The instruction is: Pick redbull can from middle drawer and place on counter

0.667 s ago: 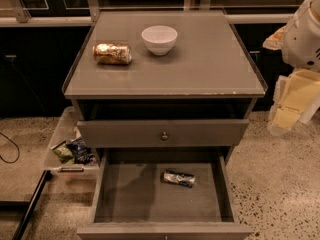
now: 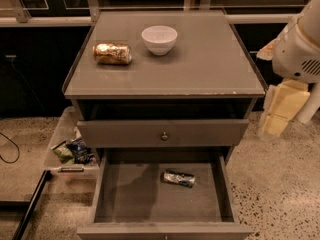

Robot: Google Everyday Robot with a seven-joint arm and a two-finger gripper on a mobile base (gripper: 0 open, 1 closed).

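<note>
The redbull can (image 2: pixel 178 178) lies on its side on the flat bottom of the open middle drawer (image 2: pixel 130 194), right of its centre. The counter (image 2: pixel 200 59) is the grey top of the cabinet above it. My gripper (image 2: pixel 280 109) hangs off the cabinet's right side, above the height of the counter. It is well apart from the can and holds nothing that I can see.
A white bowl (image 2: pixel 159 39) and a fat gold can (image 2: pixel 112 54) lying on its side sit at the back left of the counter. The closed drawer front with a round knob (image 2: pixel 164 135) is above the open drawer. A clear bin of packets (image 2: pixel 72 149) stands on the floor to the left.
My arm and gripper have shifted slightly down and to the left. The redbull can and the things on the counter have not moved.
</note>
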